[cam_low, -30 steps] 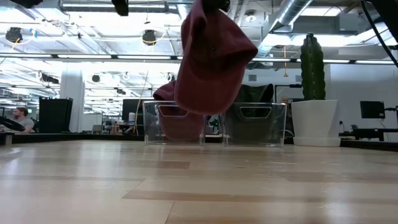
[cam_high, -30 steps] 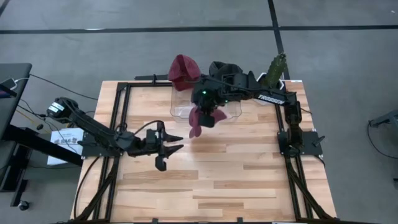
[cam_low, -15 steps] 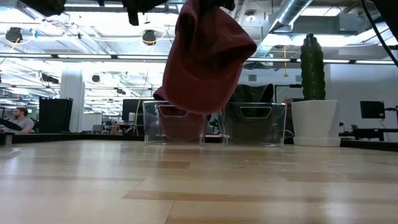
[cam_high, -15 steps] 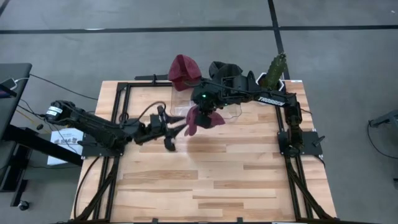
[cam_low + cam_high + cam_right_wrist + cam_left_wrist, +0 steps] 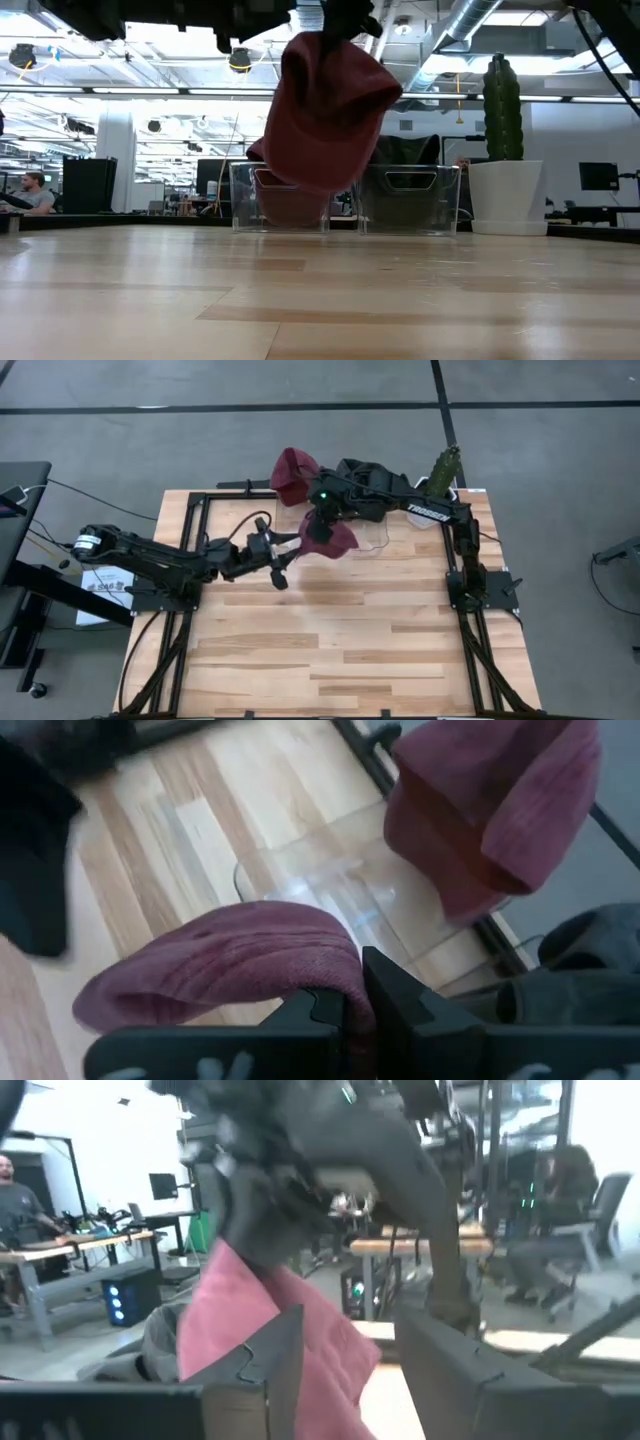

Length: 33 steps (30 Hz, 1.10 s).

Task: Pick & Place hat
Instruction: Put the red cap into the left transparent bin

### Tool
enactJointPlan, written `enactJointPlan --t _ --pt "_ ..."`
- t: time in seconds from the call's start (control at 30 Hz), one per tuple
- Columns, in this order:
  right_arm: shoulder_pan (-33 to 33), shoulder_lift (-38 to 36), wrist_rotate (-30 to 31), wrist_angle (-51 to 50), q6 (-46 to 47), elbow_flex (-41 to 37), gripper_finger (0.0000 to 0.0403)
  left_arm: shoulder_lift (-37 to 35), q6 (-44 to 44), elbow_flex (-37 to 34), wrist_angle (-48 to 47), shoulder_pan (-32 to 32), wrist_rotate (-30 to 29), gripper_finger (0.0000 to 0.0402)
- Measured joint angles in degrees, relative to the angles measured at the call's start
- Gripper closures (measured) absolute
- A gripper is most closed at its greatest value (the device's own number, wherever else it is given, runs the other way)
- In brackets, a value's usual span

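A maroon hat [image 5: 330, 540] hangs over the clear bin's near side, also in the low view [image 5: 325, 110], with my right gripper [image 5: 358, 1005] shut on it from above. My left gripper [image 5: 288, 552] stands open, level, just left of the hat. In the left wrist view my left gripper [image 5: 350, 1370] has the hat [image 5: 240, 1320] just ahead of its fingers. A second maroon hat [image 5: 294, 470] is draped over the bin's far left corner. A dark hat [image 5: 365, 468] lies at the bin's far side. My right gripper pinches an edge of the maroon hat [image 5: 345, 982] between its two fingers, coming down at a slant from the far side. The hat hangs below the fingers, slack and clear of the table. My left gripper's fingers are close to the hat; whether they touch it I cannot tell.
A clear plastic bin [image 5: 370, 538] stands at the table's far middle; in the low view it shows as two clear compartments [image 5: 410, 200]. A potted cactus [image 5: 443, 468] stands at the far right corner. The near half of the wooden table [image 5: 350, 650] is bare.
My left gripper has swung toward the table's far edge and right, up to the hanging hat, rolling a little. My right gripper has shifted toward the far edge and rolled, and the hat has turned with it, staying clear of the table.
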Motion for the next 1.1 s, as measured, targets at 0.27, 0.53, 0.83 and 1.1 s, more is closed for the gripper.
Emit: enactJointPlan --t 0.27,0.53,0.83,1.1 --pt "0.0 -0.1 -0.1 1.7 1.4 0.1 0.0392 7.8 8.7 0.8 0.3 0.2 -8.0 0.0215" --pt "0.0 -0.1 0.0 0.9 1.5 0.1 0.0391 9.4 13.6 3.7 0.6 -0.8 -11.3 0.0218" --pt "0.6 -0.1 -0.1 0.4 1.6 0.1 0.0390 8.7 22.4 6.1 0.8 -3.7 -21.4 0.0226" --pt "1.5 -0.1 -0.6 1.2 1.8 0.1 0.0390 8.7 24.0 8.6 0.8 -3.7 -22.0 0.0225"
